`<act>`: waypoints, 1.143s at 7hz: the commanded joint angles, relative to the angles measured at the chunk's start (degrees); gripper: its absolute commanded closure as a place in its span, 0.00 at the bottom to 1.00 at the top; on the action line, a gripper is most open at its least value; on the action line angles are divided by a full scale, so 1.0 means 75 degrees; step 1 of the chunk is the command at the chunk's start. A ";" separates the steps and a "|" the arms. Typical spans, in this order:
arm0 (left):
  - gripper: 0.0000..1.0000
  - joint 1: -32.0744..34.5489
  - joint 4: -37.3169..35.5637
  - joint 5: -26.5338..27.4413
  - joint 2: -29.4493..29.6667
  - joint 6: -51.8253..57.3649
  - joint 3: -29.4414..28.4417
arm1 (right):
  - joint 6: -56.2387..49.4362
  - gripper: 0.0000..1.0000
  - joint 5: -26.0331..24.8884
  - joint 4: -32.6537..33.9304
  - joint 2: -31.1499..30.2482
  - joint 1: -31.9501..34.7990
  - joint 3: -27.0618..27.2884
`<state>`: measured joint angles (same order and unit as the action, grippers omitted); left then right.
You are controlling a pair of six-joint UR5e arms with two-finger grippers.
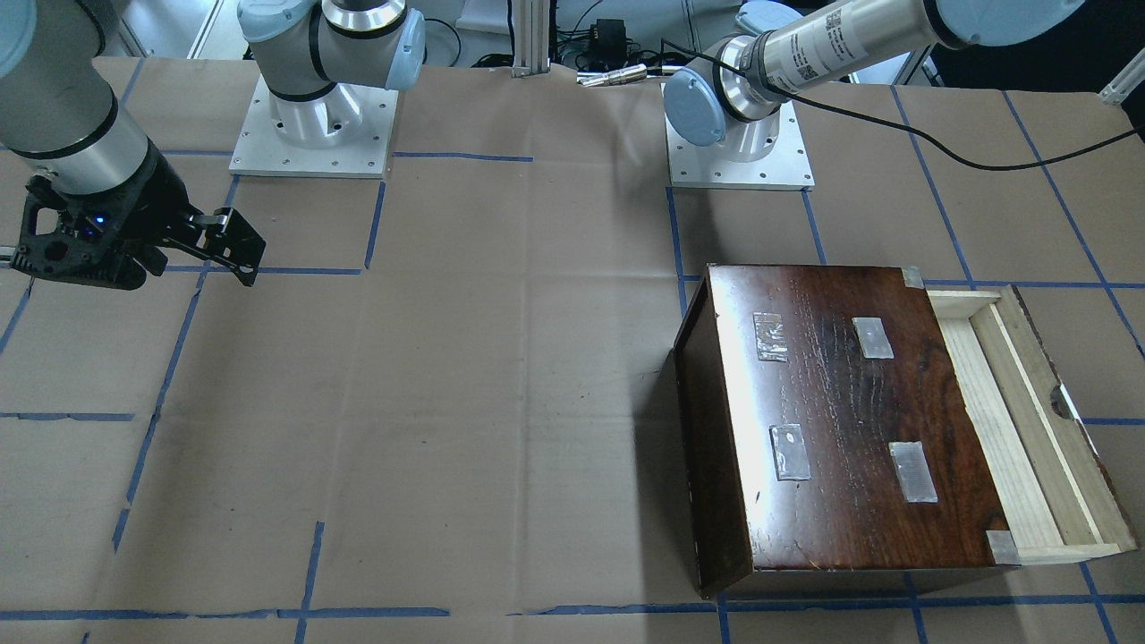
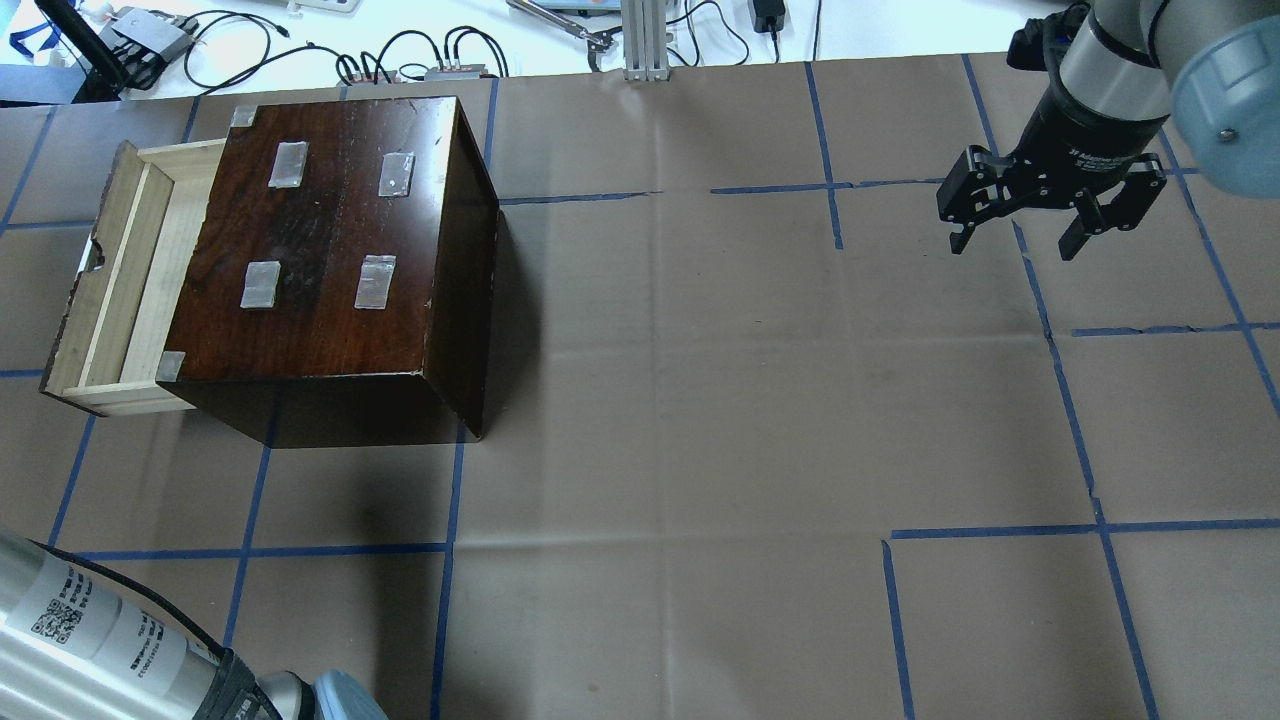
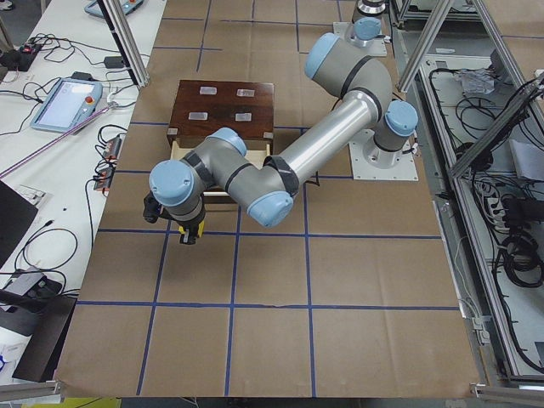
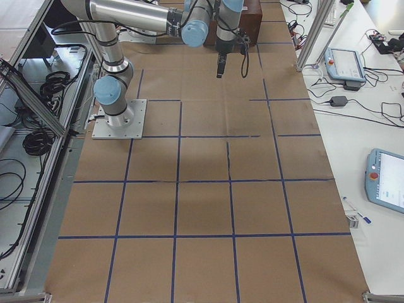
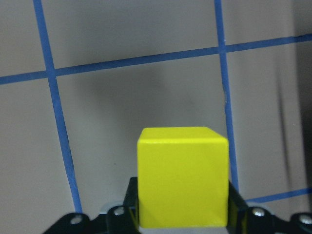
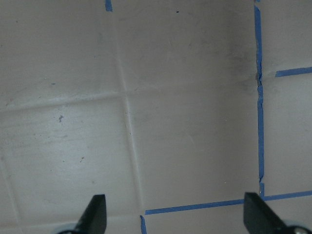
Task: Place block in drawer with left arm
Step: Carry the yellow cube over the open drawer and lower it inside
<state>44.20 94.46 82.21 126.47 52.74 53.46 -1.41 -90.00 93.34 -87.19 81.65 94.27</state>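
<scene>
The yellow block is clamped between the fingers of my left gripper, above brown paper with blue tape lines. In the exterior left view the left gripper hangs over the paper, a short way out from the drawer's front. The pale wood drawer is pulled open from the dark brown cabinet and looks empty; it also shows in the front-facing view. My right gripper is open and empty, far across the table from the cabinet.
The table is covered in brown paper with a blue tape grid. Both arm bases stand at the robot's edge. Cables and devices lie beyond the far edge. The left arm's black cable hangs loose.
</scene>
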 commanded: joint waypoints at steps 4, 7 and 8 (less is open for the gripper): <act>0.70 0.0258 -0.2545 -0.0028 -0.2958 -0.1170 0.4652 | 0.0000 0.00 0.0000 0.0000 0.0000 0.0000 0.0005; 0.70 0.1335 -0.2798 0.0031 -0.3643 -0.2061 0.5270 | 0.0000 0.00 0.0000 0.0000 0.0000 0.0000 0.0005; 0.70 0.1511 -0.2809 0.0031 -0.3667 -0.2330 0.5270 | 0.0000 0.00 0.0000 0.0000 0.0000 0.0000 0.0005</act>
<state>53.39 73.63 82.41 99.64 37.94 92.58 -1.41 -90.00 93.34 -87.19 81.65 94.29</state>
